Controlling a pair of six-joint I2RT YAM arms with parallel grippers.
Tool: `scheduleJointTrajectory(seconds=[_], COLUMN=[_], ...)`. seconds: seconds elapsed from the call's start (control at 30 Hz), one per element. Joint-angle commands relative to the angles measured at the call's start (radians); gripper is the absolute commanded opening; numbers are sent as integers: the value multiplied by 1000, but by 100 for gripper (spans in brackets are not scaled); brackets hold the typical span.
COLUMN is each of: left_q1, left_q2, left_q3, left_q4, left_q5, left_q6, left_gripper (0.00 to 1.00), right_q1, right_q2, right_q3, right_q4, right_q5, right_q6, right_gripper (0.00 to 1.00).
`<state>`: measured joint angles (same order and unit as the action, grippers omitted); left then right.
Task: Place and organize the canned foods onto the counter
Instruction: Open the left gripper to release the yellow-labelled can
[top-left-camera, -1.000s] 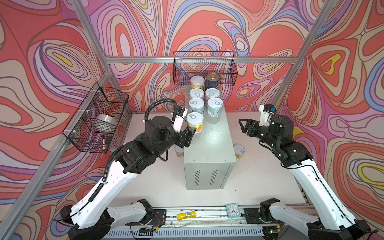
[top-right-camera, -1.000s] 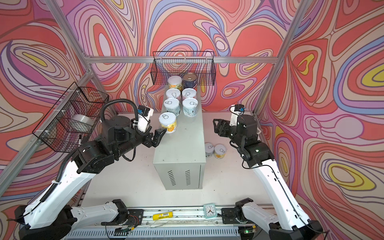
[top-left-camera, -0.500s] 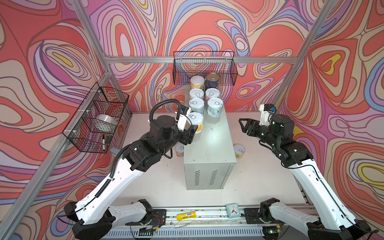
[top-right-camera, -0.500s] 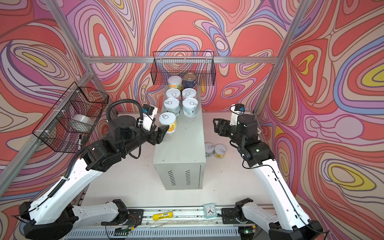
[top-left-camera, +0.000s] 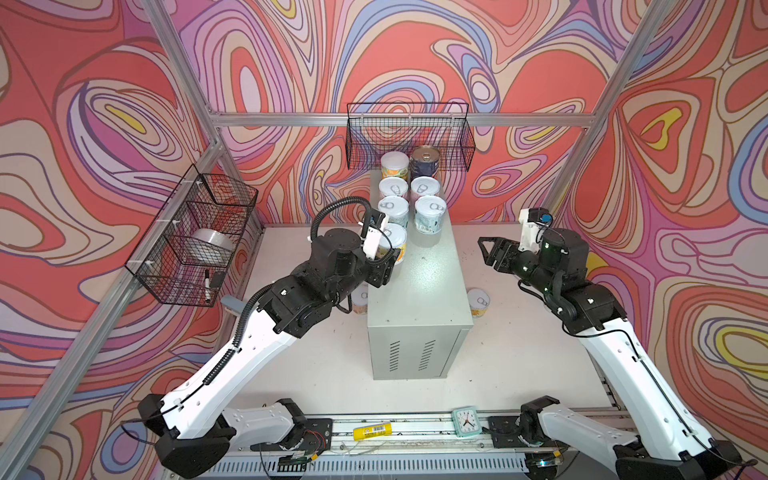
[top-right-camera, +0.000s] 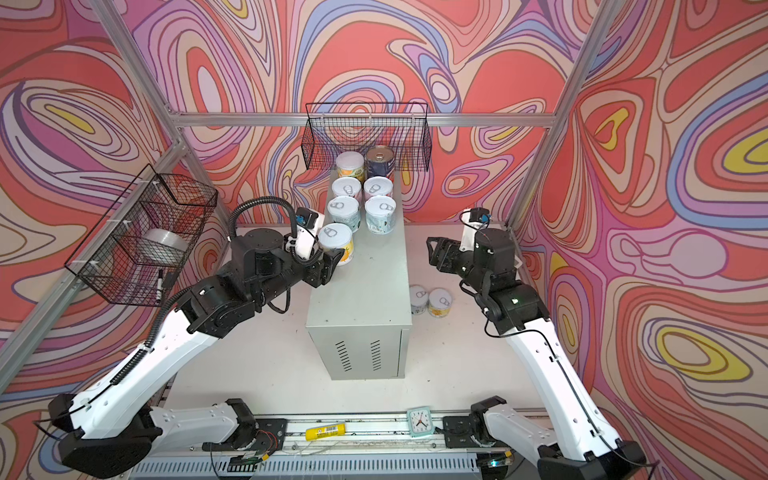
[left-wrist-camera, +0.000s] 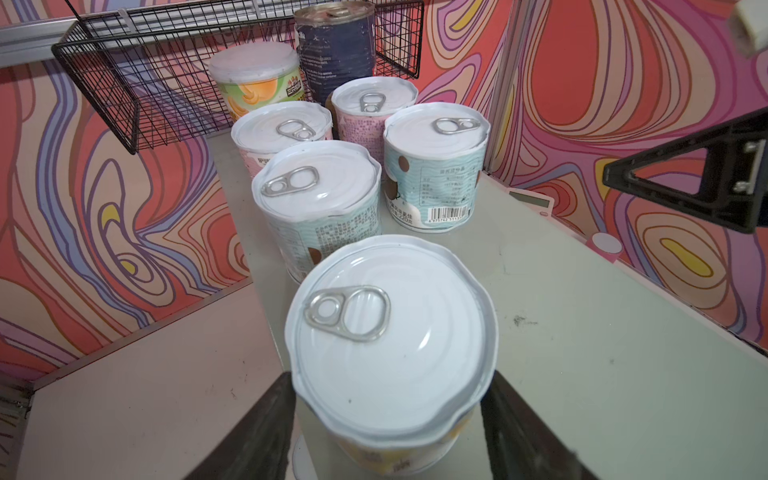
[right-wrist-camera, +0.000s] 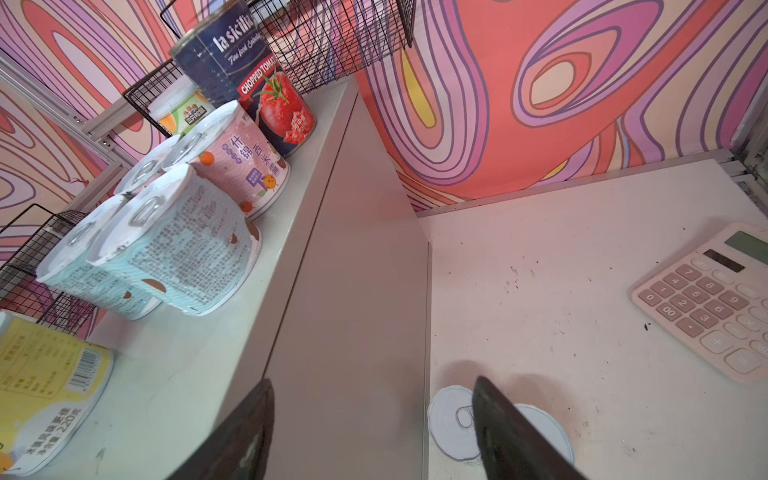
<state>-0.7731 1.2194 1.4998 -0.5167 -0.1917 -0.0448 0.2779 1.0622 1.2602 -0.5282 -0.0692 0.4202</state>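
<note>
Several canned foods stand in two rows at the far end of the grey counter, among them a white-lidded can and a navy can. A yellow can stands nearest, at the counter's left edge. My left gripper straddles it, jaws close to its sides; contact is not visible. My right gripper hangs open and empty right of the counter. Below it two cans sit on the table. One more can stands left of the counter, partly behind my left arm.
A black wire basket hangs on the back wall just above the far cans. Another basket on the left wall holds a tape roll. A pink calculator lies at the right. A clock and yellow tube lie on the front rail.
My left arm has pushed in toward the yellow can and its jaws have narrowed around it. The right arm and the other cans have not moved.
</note>
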Motion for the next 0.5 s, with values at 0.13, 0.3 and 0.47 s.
scheduleJointTrajectory(seconds=[0.13,0.3,0.47], left_q1=[24,36,38], left_q2=[18,29,28], left_q3=[-21,-19,-20], left_q4=[49,55,61], left_q5=[23,43,55], left_q6=[7,-2,-1], left_gripper=[69,65,62], right_q1=[-2,-2,-2], right_q2=[-10,-9,-9], right_q3=[-19,-23,-22], right_q4=[6,4,7], right_q5=[10,16,18], right_q6=[-6,-6,-6], right_gripper=[77,77,77])
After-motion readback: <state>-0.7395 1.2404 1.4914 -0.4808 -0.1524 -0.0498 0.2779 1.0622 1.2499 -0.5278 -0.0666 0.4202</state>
